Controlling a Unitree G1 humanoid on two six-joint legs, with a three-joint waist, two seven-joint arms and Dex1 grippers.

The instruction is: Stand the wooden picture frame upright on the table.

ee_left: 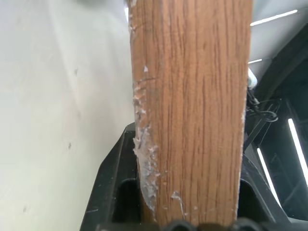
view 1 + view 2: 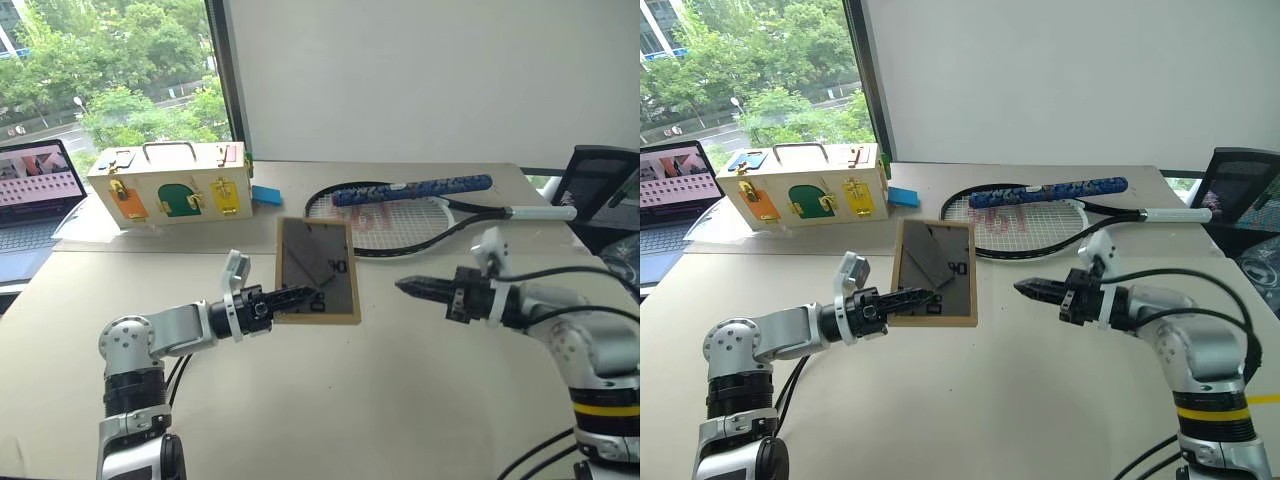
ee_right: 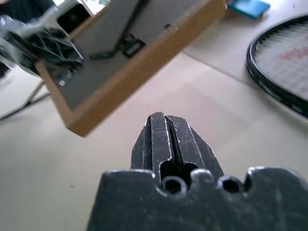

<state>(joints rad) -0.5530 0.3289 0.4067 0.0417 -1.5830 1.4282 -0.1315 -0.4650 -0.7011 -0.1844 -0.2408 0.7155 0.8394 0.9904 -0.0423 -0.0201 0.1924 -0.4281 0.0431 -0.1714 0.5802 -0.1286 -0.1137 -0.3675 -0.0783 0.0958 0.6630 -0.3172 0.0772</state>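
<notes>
Above table [image 2: 330, 400]: one wooden picture frame [image 2: 318, 270], one left gripper [image 2: 300, 296] clamping it.

I see even daylight from the window [image 2: 110, 70], soft shadows; left end effector [image 3: 45, 41] blurred in right wrist view.

So the wooden picture frame [image 2: 318, 270] is a small light-wood rectangle, and its dark grey back panel faces the camera, with the fold-out stand lying across it and some black marks near one lower corner. It's up off the bench [image 2: 330, 400], standing roughly on end and leaning a bit, pinched at its lower left edge by the left tool [image 2: 300, 296]. It hangs over the middle of the bench, just this side of the seam. The bench itself is a big flat beige top.
</notes>
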